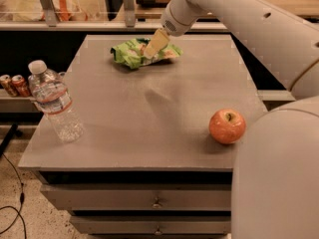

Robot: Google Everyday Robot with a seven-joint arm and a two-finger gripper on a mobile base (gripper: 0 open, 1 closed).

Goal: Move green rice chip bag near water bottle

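The green rice chip bag (130, 54) lies crinkled on the grey table (149, 128), at the far side near the middle. My gripper (155, 45) reaches down from the white arm at the upper right and sits over the bag's right half, held well above it. The water bottle (54, 103), clear with a white cap and a red-banded label, stands leaning at the table's left front, well apart from the bag.
A red apple (227, 126) sits on the table's right front. Two small red soda cans (13, 84) stand on a lower ledge left of the table. My white arm and body fill the right side. Shelving runs behind the table.
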